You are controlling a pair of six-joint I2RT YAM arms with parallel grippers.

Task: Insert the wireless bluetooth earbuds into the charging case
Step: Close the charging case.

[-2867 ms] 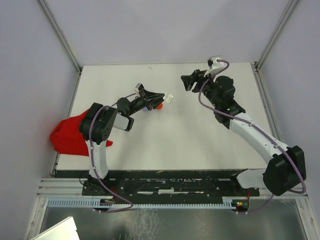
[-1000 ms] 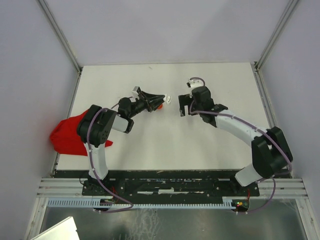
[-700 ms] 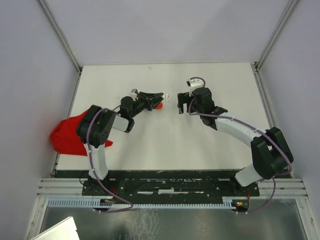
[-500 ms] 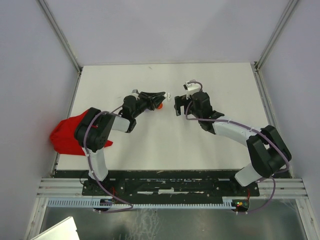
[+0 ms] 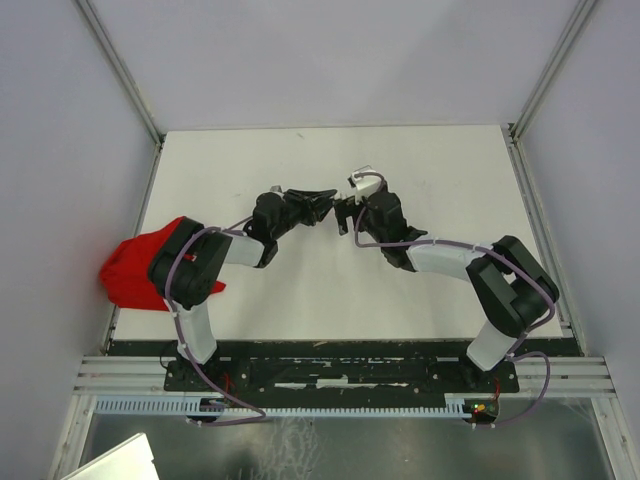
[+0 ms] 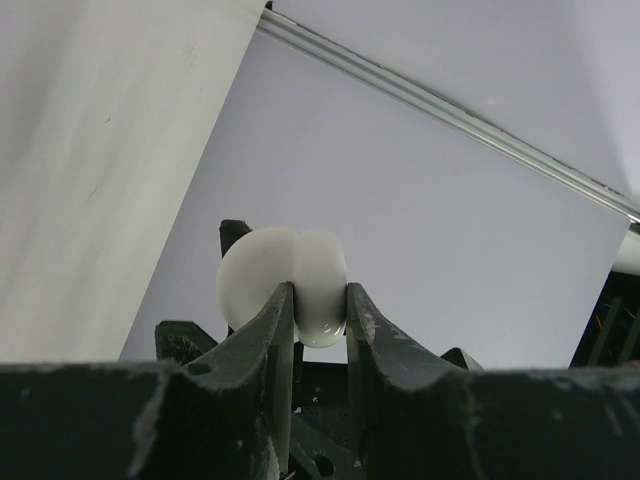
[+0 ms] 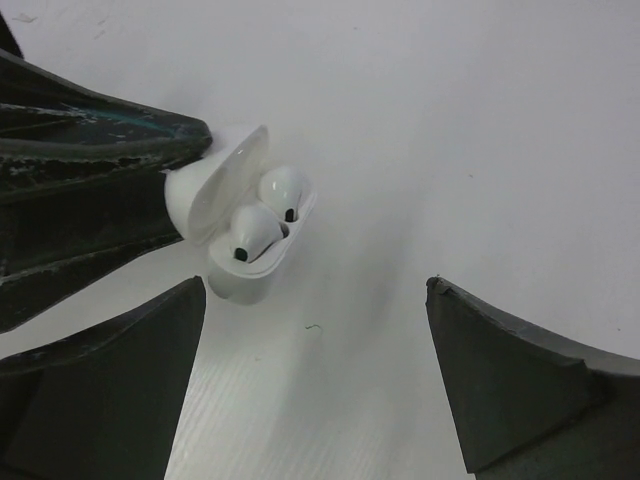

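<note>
My left gripper [image 6: 318, 300] is shut on the white charging case [image 6: 290, 265] and holds it out to the right, well above the table. In the right wrist view the case [image 7: 240, 275] is open, with its lid [image 7: 215, 185] tipped back against the left gripper's fingers [image 7: 90, 150]. Two white earbuds [image 7: 283, 188] sit in its sockets. My right gripper [image 7: 320, 380] is open and empty, right next to the case, without touching it. In the top view the left gripper [image 5: 325, 197] and the right gripper [image 5: 345, 212] almost meet at the table's middle. No red or lilac earbuds show.
A crumpled red cloth [image 5: 135, 270] hangs over the table's left edge beside the left arm. The white table [image 5: 400, 290] is bordered by grey walls with metal rails at the back corners.
My right arm has swung left and down from the back right until its open gripper sits right beside the case. The left gripper kept hold of the case and edged slightly right.
</note>
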